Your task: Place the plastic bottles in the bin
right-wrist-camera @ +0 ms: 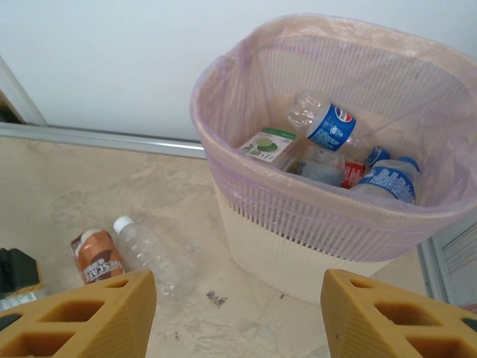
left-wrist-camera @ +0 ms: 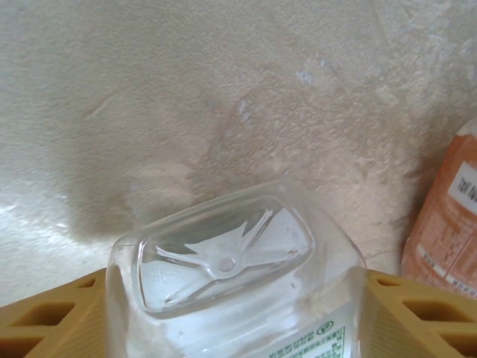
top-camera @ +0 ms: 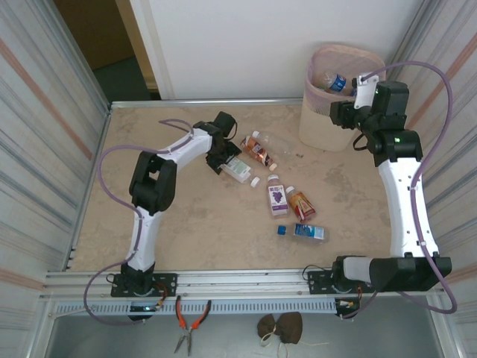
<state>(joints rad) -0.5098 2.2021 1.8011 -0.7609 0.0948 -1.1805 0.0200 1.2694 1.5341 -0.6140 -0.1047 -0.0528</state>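
My left gripper (top-camera: pixel 223 160) (left-wrist-camera: pixel 235 313) is shut on a clear square bottle (top-camera: pixel 238 170) (left-wrist-camera: pixel 223 261) lying on the table; its tan fingers (left-wrist-camera: pixel 52 321) press both sides, and the bottle's base faces the camera. Beside it lie a brown-labelled bottle (top-camera: pixel 257 149) (right-wrist-camera: pixel 97 257) (left-wrist-camera: pixel 447 224) and a clear round bottle (top-camera: pixel 282 142) (right-wrist-camera: pixel 149 250). Nearer the front lie purple-labelled (top-camera: pixel 276 195), orange-labelled (top-camera: pixel 300 203) and blue-labelled (top-camera: pixel 305 232) bottles. The beige bin (top-camera: pixel 320 127) (right-wrist-camera: pixel 298 246), with a pinkish liner, stands at the back right holding several bottles (right-wrist-camera: pixel 328 123). My right gripper (top-camera: pixel 341 113) (right-wrist-camera: pixel 238 321) hangs open and empty next to the bin's front side.
Corrugated walls close in both sides of the table, and a metal rail (top-camera: pixel 223 280) runs along its front edge. Orange-handled pliers (top-camera: pixel 190 322) and a brown object (top-camera: pixel 282 327) lie on the ledge below the rail. A white wall stands behind the bin.
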